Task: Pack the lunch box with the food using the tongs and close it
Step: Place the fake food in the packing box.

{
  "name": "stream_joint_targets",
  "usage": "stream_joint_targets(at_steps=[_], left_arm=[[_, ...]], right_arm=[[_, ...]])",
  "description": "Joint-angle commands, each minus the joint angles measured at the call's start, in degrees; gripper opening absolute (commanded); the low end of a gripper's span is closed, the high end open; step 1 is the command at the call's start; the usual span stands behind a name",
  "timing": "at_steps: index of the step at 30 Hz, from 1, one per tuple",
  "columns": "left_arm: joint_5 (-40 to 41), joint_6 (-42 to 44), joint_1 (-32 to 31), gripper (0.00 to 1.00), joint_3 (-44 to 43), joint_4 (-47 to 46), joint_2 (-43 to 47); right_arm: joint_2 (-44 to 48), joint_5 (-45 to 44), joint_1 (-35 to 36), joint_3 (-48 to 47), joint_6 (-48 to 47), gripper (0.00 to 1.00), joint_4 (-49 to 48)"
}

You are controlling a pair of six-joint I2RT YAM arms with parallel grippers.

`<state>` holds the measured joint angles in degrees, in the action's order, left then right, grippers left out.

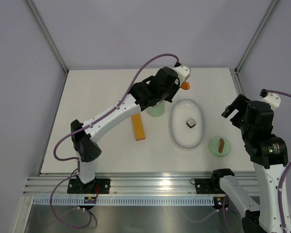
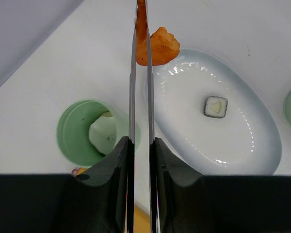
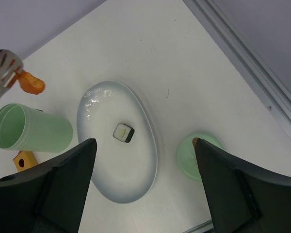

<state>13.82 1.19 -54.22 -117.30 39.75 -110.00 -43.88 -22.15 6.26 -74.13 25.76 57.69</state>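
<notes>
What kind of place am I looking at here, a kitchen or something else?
Probably a robot test cell, not a kitchen: a white table boxed in by grey panel walls, two white-and-black robot arms bolted to an aluminium rail, and a toy dark-and-white food cube on a white oval plate.

White table (image 1: pixel 87 121), mint-green lunch box (image 3: pixel 31 131), its lid (image 1: pixel 220 146), white oval plate (image 1: pixel 184 135), long orange block (image 1: pixel 137 127)

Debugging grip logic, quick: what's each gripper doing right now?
Left gripper: shut on the tongs, which pinch an orange piece.
Right gripper: open, holding nothing.
</notes>
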Motion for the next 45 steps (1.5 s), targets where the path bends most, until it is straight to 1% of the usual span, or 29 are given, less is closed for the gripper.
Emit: stream_joint_targets(at_steps=[1, 4, 8, 13, 17, 20, 32, 38, 43, 45], left_arm=[[4.72, -2.67, 2.44, 0.00, 2.76, -1.87, 8.73], [5.25, -3.82, 5.43, 0.00, 5.49, -1.69, 11.37], [4.46, -6.46, 10.08, 0.00, 12.50, -4.40, 13.75], [2.87, -8.83, 12.73, 0.00, 16.04, -5.47, 13.49], [4.19, -9.10, 12.73, 0.00, 17.10, -5.30, 12.44], [3.67, -9.54, 12.82, 0.00, 18.24, -5.64, 12.43], [-0.20, -11.91, 12.82, 0.00, 25.62, -8.19, 17.09], [-0.46, -12.00, 12.12, 0.00, 27.82, -9.25, 18.94], [-0.20, -11.74, 11.42, 0.00, 27.82, -8.46, 18.76], [0.59, -11.56, 11.15, 0.11, 27.91, -8.28, 18.68]], right_arm=[[-0.59, 1.32, -0.20, 0.12, -0.27, 0.91, -3.02], [-0.77, 1.93, -0.20, 0.21, -0.10, 0.91, -3.46], [-1.03, 2.64, -0.20, 0.47, 0.08, 0.91, -3.81], [-1.12, 3.43, -0.20, 0.39, 0.35, 0.91, -4.17], [-0.86, 3.17, -0.20, 0.21, 0.35, 0.91, -3.82], [-0.68, 2.90, -0.20, 0.39, 0.35, 0.91, -3.55], [-0.77, 3.34, -0.20, 1.35, 0.61, 0.91, -4.08], [-0.59, 3.26, -0.20, 1.44, 0.61, 0.91, -3.90], [-0.51, 3.43, -0.20, 1.62, 0.70, 0.91, -3.90], [-0.51, 3.34, -0.20, 1.62, 0.78, 0.91, -3.82]])
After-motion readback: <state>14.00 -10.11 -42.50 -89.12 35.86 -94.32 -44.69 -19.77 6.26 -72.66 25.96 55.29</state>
